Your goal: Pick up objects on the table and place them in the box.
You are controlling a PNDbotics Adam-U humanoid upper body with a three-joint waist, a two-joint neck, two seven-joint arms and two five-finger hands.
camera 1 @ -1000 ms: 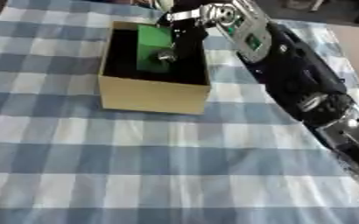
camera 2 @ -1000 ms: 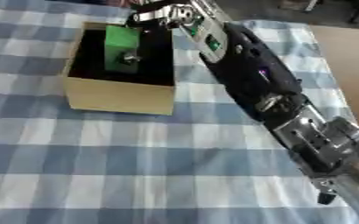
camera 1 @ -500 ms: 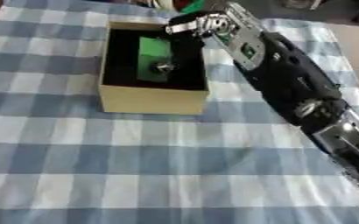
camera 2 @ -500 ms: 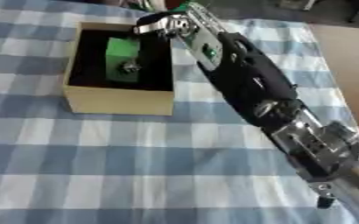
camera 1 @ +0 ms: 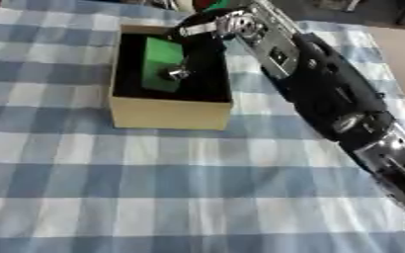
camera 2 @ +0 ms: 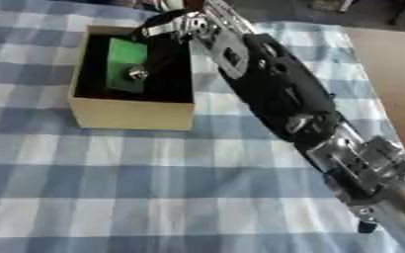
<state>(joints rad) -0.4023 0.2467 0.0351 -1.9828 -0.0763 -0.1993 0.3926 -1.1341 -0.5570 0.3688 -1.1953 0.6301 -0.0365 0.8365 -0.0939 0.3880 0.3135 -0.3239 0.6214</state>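
A blue and white checked tablecloth (camera 1: 154,188) covers the table. At the right side a bare brown surface (camera 2: 387,74) shows beside the cloth.

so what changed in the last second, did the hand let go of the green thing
Yes. A second ago the right hand was down over the green block, closed on it inside the box. Now the hand is still down over the block in the box, its shiny fingers open. The box stayed put on the checked cloth.
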